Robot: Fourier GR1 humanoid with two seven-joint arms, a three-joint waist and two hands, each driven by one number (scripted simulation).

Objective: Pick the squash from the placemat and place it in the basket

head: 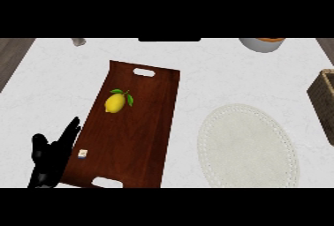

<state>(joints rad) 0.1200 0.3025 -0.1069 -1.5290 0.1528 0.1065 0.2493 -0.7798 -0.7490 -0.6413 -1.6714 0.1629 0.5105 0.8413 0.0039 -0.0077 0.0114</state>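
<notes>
Head view: left hand [47, 158] fingers straight, holding nothing, at tray [140, 145] edge; small box [83, 153] label unreadable.

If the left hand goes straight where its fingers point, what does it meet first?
Likely the tray's left wall; the lemon sits right of that line. The left hand's height is unclear.

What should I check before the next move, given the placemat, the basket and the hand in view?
1. Squash on placemat: not ok, none shows there.
2. Basket in view: ok, at the right edge, partly cut off.
3. Left hand free: ok, open, resting at lower left beside the tray.
4. Right hand ready: cannot tell, not in view.
5. Lemon out of the way: ok, on the tray, apart from the placemat.
</notes>
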